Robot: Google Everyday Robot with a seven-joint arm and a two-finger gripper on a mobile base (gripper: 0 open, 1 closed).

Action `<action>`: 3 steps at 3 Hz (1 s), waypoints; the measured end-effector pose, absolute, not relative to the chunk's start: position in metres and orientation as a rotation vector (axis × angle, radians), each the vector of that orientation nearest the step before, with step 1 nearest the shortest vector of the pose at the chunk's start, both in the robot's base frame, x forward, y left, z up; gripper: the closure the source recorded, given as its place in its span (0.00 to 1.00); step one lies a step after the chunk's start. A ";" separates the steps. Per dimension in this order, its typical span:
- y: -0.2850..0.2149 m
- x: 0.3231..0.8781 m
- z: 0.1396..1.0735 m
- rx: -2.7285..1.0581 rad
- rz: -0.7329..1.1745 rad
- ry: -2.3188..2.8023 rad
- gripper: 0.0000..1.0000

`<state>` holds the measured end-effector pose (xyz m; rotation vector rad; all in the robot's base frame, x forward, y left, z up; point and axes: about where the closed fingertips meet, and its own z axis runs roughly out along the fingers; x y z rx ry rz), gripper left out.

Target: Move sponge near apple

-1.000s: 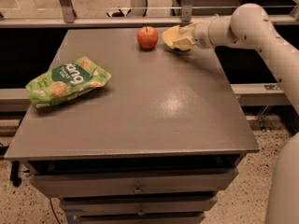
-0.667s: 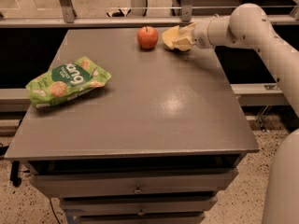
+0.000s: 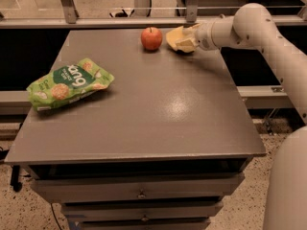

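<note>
The red-orange apple [image 3: 151, 38] stands at the far edge of the grey table [image 3: 144, 114], a little right of centre. The pale yellow sponge [image 3: 175, 37] is just to the right of the apple, a small gap apart, tilted and low over the tabletop. My gripper [image 3: 186, 40] reaches in from the right on the white arm [image 3: 249, 25] and is opening at the sponge. The gripper's far side is hidden behind the sponge.
A green snack bag [image 3: 69, 83] lies at the table's left side. A metal rail [image 3: 120, 20] runs behind the far edge. Drawers [image 3: 139, 193] are under the tabletop. The arm's lower white link [image 3: 288, 186] fills the right front corner.
</note>
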<state>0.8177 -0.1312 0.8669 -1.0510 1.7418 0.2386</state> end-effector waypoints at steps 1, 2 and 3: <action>-0.129 0.817 0.864 -1.060 0.254 1.757 0.13; -0.131 0.814 0.862 -1.062 0.256 1.775 0.00; -0.132 0.812 0.860 -1.062 0.261 1.786 0.00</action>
